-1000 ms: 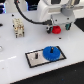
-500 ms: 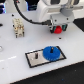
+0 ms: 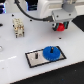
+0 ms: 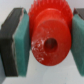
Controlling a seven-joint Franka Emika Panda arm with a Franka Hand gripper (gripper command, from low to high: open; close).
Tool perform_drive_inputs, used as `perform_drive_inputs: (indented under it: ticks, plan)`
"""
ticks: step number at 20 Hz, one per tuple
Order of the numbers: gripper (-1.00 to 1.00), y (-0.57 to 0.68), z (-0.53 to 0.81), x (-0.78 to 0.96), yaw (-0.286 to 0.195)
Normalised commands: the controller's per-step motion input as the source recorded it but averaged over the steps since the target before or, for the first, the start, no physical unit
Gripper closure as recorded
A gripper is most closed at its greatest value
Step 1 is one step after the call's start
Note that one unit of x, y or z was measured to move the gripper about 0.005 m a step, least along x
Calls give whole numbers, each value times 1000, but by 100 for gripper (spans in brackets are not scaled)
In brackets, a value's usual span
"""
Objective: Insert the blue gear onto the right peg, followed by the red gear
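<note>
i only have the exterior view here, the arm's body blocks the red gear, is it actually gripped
Observer: Yes. In the wrist view the red gear sits between the two teal pads of the gripper, one on each side of it.
Operator: is it sitting straight or skewed
Observer: The wrist view looks straight down its dark centre hole, with the teeth ringing the far rim, so it looks squarely held.
Operator: any damage on it
Observer: The wrist view shows pale speckles on the red face beside the hole; I cannot tell if they are scuffs or dust.
Operator: blue one done?
Observer: That one is in your view too: the blue gear lies on the grey plate.
</note>
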Motion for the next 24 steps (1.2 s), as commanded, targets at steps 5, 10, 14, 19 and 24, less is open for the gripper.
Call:
perform_drive_inputs:
  ticks: [5, 10, 14, 19, 24]
  plan:
    - [100, -169, 552, 523, 0]
    - [100, -305, 458, 535, 0]
    - [100, -350, 452, 605, 0]
    - [100, -299, 366, 673, 0]
    - [100, -256, 299, 741, 0]
